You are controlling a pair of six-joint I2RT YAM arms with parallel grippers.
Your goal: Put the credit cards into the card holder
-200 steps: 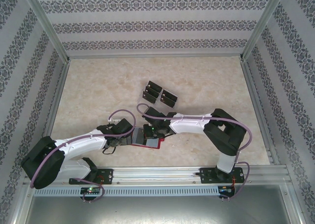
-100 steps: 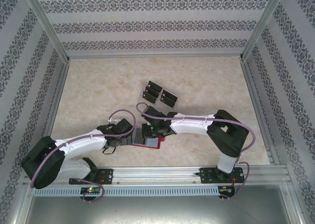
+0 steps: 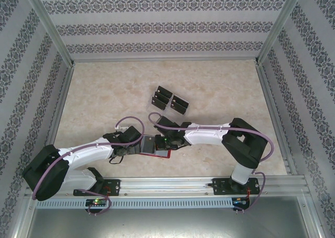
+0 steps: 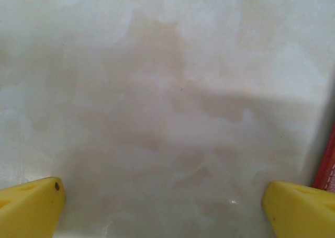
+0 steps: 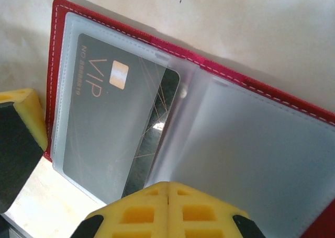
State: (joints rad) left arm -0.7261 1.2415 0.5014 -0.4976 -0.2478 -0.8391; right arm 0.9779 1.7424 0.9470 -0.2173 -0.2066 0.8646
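Progress looks partial: one card (image 5: 104,123) sits sleeved in the open card holder (image 5: 246,80); more credit cards (image 3: 168,101) lie on the tabletop (image 3: 104,91). Left gripper (image 4: 162,206) fingers wide, right gripper (image 5: 167,206) fingers pressed together.

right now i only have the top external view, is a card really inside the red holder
observer: yes, the right wrist view has a dark VIP card under the left clear sleeve of the open card holder, one strip uncovered
operator: other pocket
observer: the right-hand sleeve holds no card
operator: left tool gripping anything
observer: no, the left tool has its fingers apart over bare table, the holder's red edge beside one finger
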